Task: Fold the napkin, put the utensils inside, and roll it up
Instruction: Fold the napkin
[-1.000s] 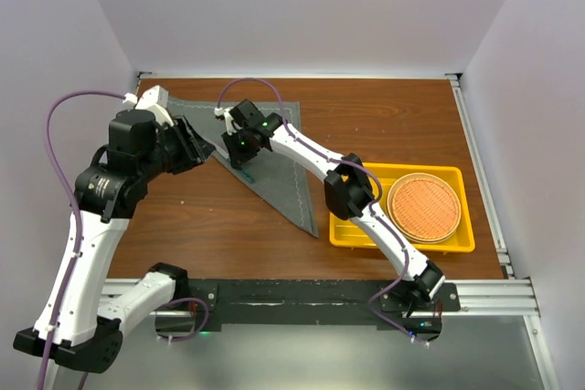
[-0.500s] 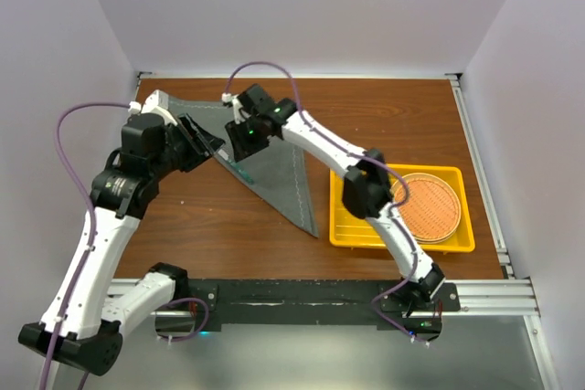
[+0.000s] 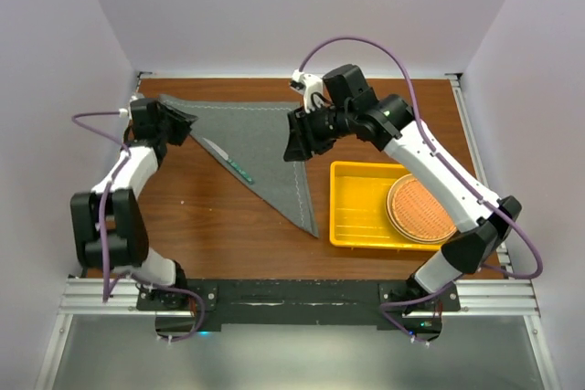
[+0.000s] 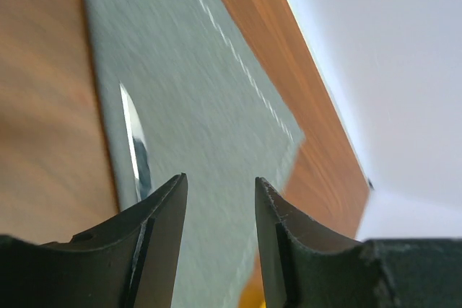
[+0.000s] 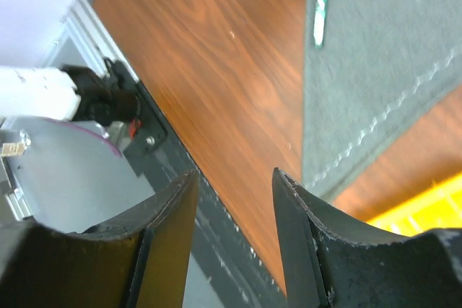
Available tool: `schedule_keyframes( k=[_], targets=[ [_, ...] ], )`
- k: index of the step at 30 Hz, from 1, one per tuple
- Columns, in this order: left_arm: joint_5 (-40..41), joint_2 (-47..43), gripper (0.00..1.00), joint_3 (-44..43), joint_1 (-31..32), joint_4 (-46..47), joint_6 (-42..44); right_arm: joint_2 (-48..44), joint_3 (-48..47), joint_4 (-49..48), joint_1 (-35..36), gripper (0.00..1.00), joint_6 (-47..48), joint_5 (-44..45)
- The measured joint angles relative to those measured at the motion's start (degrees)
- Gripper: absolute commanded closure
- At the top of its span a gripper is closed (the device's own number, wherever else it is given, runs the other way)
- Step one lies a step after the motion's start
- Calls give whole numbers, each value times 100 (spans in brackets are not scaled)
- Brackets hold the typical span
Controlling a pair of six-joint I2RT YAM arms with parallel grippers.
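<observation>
Bright, even light from overhead; only soft shadows fall on the worktop. My left wrist view is smeared and blurred, white glare streaking a utensil.

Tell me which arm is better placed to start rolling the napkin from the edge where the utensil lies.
Left, probably. The left end effector, open, hovers at the napkin corner beside the teal-handled utensil; the right end effector is across the napkin, away from it.
</observation>
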State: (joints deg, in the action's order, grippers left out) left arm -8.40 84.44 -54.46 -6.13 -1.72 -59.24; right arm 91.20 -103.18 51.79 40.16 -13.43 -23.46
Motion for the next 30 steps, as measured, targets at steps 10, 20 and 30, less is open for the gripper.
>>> schedule_keyframes(
  k=[10, 20, 30],
  targets=[
    [-153, 2426, 45, -1370, -1058, 1366, 636, 494, 0, 505, -916, 49, 214, 57],
    [-737, 4520, 43, -3021, -1482, 1622, 1165, 1215, -476, 485, -1705, 50, 155, -46],
    [-1119, 5386, 53, -4009, -1493, 2100, 1213, 2487, -2170, 726, -1727, 53, 79, -79]
  ],
)
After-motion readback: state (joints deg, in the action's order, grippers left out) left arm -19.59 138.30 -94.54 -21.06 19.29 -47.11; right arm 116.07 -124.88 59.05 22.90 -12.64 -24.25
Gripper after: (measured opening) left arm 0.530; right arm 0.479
